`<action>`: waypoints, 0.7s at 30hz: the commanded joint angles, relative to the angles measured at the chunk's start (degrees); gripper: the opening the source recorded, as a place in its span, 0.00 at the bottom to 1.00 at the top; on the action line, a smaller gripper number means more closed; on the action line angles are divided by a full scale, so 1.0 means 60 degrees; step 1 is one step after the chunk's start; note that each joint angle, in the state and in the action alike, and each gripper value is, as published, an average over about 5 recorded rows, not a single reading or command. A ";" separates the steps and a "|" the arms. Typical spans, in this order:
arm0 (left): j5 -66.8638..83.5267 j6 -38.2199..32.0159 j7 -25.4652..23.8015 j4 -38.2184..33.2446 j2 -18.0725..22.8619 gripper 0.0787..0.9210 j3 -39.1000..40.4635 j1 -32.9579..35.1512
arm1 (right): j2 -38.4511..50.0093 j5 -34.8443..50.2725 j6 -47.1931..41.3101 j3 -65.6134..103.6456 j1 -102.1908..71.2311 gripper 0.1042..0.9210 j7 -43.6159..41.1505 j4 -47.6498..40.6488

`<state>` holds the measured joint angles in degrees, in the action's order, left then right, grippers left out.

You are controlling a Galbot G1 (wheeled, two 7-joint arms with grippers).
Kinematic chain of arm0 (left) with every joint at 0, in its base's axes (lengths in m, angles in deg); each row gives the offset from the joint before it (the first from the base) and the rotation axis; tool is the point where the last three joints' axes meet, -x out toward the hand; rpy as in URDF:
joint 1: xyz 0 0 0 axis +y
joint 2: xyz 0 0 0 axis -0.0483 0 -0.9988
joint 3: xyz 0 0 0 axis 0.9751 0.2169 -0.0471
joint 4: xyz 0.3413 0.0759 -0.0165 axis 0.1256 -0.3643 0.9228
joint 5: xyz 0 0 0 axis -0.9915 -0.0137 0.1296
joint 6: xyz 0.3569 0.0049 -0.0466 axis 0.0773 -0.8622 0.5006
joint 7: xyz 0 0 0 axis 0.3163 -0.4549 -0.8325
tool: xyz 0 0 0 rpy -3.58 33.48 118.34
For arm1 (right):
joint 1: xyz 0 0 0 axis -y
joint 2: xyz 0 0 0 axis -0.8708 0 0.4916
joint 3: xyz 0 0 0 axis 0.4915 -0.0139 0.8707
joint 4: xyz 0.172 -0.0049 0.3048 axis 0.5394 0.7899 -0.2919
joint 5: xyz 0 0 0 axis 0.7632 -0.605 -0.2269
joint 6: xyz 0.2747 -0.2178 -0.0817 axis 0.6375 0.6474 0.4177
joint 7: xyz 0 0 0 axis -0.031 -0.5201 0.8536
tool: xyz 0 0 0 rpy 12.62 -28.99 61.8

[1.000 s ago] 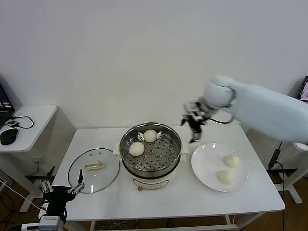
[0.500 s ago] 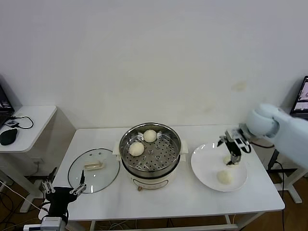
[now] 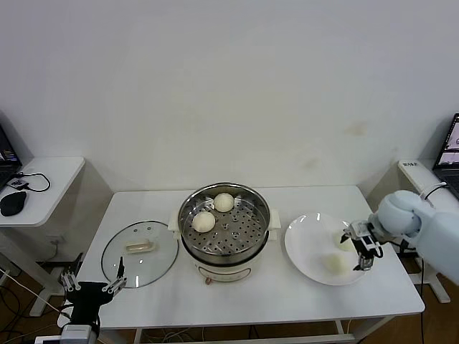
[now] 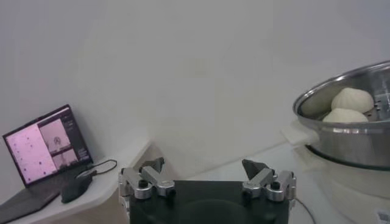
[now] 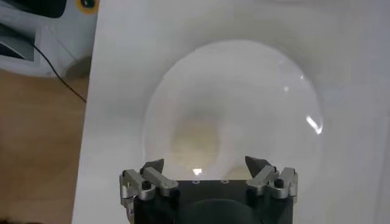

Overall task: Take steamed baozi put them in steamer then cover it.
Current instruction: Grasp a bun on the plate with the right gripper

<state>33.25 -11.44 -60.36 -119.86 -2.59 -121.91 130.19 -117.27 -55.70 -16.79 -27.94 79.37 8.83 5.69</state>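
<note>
The steamer (image 3: 224,236) stands mid-table with two baozi, one (image 3: 224,202) at the back and one (image 3: 204,221) at the left of its tray. Two more baozi (image 3: 334,262) lie on the white plate (image 3: 305,240); the farther one (image 3: 343,240) is partly hidden by my right gripper (image 3: 361,258). That gripper is open and empty, low over the plate's right side. In the right wrist view, one baozi (image 5: 195,143) lies just ahead of the open gripper (image 5: 206,164). The cover (image 3: 140,252) lies flat left of the steamer. My left gripper (image 3: 93,283) is open, parked near the table's front left corner.
A side table (image 3: 50,179) at the left holds a mouse (image 3: 13,203) and a cable. The left wrist view shows the left gripper (image 4: 204,165), the steamer (image 4: 359,134), and a laptop (image 4: 42,149). A wall stands behind the table.
My right arm has swung from beside the steamer's right rim to the plate and come down low over its right side. The left arm has barely moved.
</note>
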 commanded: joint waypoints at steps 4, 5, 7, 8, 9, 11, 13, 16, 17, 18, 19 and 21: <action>-0.0017 0.0009 -0.0003 0.0015 0.0009 0.88 -0.0043 -0.0001 | -0.0837 -0.0473 0.0101 0.0731 -0.1023 0.88 0.0257 -0.0969; -0.0016 0.0010 -0.0004 0.0021 0.0008 0.88 -0.0056 -0.0001 | -0.0948 -0.0484 0.0098 0.0713 -0.0999 0.88 0.0276 -0.1042; -0.0014 0.0010 -0.0005 0.0033 0.0007 0.88 -0.0082 0.0001 | -0.1162 -0.0522 0.0092 0.0670 -0.0951 0.88 0.0313 -0.1201; -0.0013 0.0009 -0.0005 0.0039 0.0007 0.88 -0.0091 0.0003 | -0.1268 -0.0542 0.0090 0.0644 -0.0930 0.88 0.0332 -0.1281; -0.0013 0.0008 -0.0006 0.0045 0.0008 0.88 -0.0098 0.0006 | -0.1356 -0.0562 0.0085 0.0622 -0.0915 0.88 0.0351 -0.1356; -0.0011 0.0007 -0.0005 0.0058 0.0009 0.88 -0.0113 0.0001 | -0.1505 -0.0600 0.0063 0.0585 -0.0900 0.88 0.0378 -0.1471; -0.0006 0.0007 -0.0005 0.0069 0.0004 0.88 -0.0130 -0.0011 | -0.1623 -0.0640 0.0029 0.0563 -0.0898 0.87 0.0395 -0.1548; 0.0003 0.0008 -0.0006 0.0081 -0.0002 0.88 -0.0146 -0.0027 | -0.1716 -0.0691 -0.0016 0.0537 -0.0907 0.83 0.0398 -0.1615; 0.0005 0.0009 -0.0006 0.0085 -0.0001 0.88 -0.0147 -0.0030 | -0.1728 -0.0705 -0.0024 0.0529 -0.0914 0.82 0.0398 -0.1631; 0.0006 0.0008 -0.0006 0.0090 0.0003 0.88 -0.0144 -0.0030 | -0.1732 -0.0718 -0.0034 0.0524 -0.0922 0.81 0.0398 -0.1641; 0.0007 0.0007 -0.0006 0.0095 0.0007 0.88 -0.0141 -0.0030 | -0.1731 -0.0728 -0.0047 0.0523 -0.0934 0.80 0.0398 -0.1650; 0.0006 0.0005 -0.0004 0.0105 0.0014 0.88 -0.0132 -0.0034 | -0.1713 -0.0736 -0.0075 0.0529 -0.0957 0.77 0.0399 -0.1658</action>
<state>33.27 -11.39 -60.38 -119.24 -2.48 -122.76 129.99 -125.58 -59.55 -17.22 -25.24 74.45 10.97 -2.76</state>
